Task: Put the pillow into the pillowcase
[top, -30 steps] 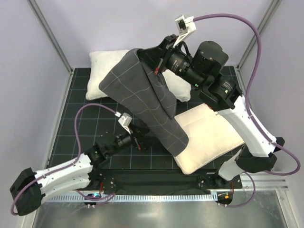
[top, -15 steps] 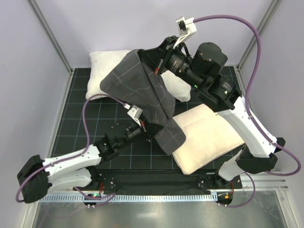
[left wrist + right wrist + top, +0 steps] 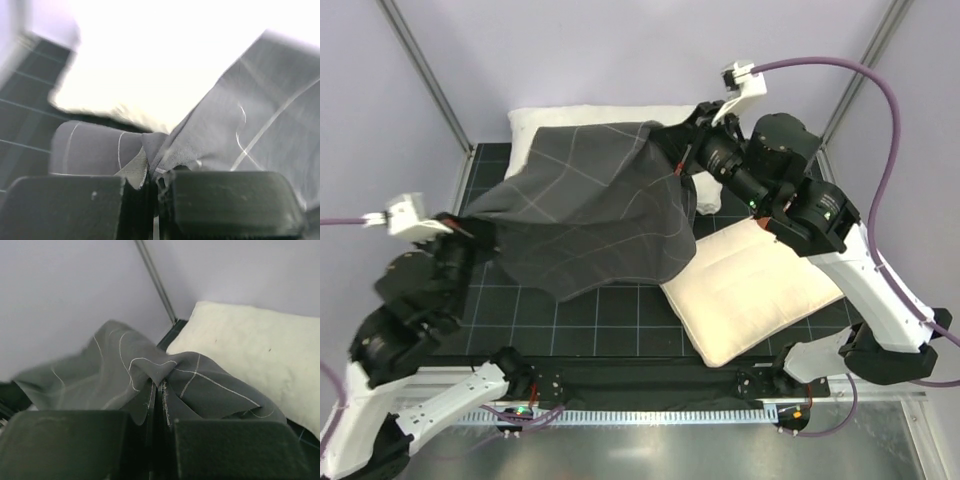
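Observation:
The dark grey pillowcase point(image 3: 590, 215) with a thin light grid hangs stretched in the air between both arms. My left gripper point(image 3: 470, 232) is shut on its left edge, and the cloth point(image 3: 210, 145) bunches between the closed fingers point(image 3: 230, 200). At the back, my right gripper point(image 3: 678, 160) is shut on the case's far right corner point(image 3: 165, 370). The cream quilted pillow point(image 3: 750, 290) lies flat on the mat at the right, under the right arm, its left corner tucked beneath the hanging case.
A larger plain white pillow point(image 3: 590, 118) lies along the back of the black grid mat point(image 3: 610, 310), mostly behind the case, and shows in the right wrist view as the white pillow point(image 3: 250, 345). Frame posts point(image 3: 425, 75) and pale walls close in the cell.
The left gripper shut on the case's lower edge and pulled it far left and up, spreading the hanging cloth wide. The right arm shifted slightly right.

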Action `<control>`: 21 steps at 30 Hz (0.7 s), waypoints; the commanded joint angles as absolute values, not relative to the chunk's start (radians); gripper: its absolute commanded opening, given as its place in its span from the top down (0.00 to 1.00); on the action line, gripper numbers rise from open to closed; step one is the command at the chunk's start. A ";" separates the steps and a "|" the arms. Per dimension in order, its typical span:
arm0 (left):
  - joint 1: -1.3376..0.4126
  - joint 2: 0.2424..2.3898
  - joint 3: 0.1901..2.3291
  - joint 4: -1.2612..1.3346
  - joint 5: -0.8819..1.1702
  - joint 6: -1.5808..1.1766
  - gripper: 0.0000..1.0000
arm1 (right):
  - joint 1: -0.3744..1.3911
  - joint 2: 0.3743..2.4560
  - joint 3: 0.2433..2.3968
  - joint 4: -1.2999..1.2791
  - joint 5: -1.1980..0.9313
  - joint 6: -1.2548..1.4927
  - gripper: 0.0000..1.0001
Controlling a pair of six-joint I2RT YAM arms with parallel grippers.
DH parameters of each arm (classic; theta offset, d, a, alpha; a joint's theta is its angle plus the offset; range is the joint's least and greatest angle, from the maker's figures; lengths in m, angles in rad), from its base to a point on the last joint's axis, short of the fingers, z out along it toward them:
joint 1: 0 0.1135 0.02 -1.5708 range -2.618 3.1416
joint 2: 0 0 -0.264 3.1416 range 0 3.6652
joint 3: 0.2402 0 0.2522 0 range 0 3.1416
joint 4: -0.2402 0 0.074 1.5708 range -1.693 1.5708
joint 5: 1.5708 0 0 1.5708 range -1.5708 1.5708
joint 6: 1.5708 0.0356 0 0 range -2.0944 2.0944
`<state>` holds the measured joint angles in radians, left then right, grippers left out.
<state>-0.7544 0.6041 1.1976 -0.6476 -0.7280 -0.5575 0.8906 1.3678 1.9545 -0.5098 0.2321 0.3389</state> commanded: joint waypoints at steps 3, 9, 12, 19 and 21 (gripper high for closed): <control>-0.750 0.649 1.506 -0.922 -1.009 -0.457 1.00 | 1.020 1.306 1.850 -0.515 0.193 0.353 0.96; -0.752 0.633 1.631 -0.953 -1.019 -0.338 1.00 | 1.184 1.177 1.656 -0.454 0.248 0.423 0.96; -0.776 0.721 1.635 -1.014 -1.020 -0.350 1.00 | 1.247 1.126 1.527 -0.442 0.369 0.463 0.96; -0.772 0.907 1.479 -0.999 -0.947 -0.521 0.99 | 1.420 1.011 1.155 -0.322 0.867 0.620 0.96; -0.730 0.914 1.402 -0.938 -0.907 -0.534 1.00 | 1.443 0.996 1.067 -0.316 0.974 0.675 0.96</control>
<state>-0.7605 0.9054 1.4693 -0.9817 -0.9600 -0.4686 1.4094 1.0115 1.1664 -0.4026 0.6487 0.5571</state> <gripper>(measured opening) 0.021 0.070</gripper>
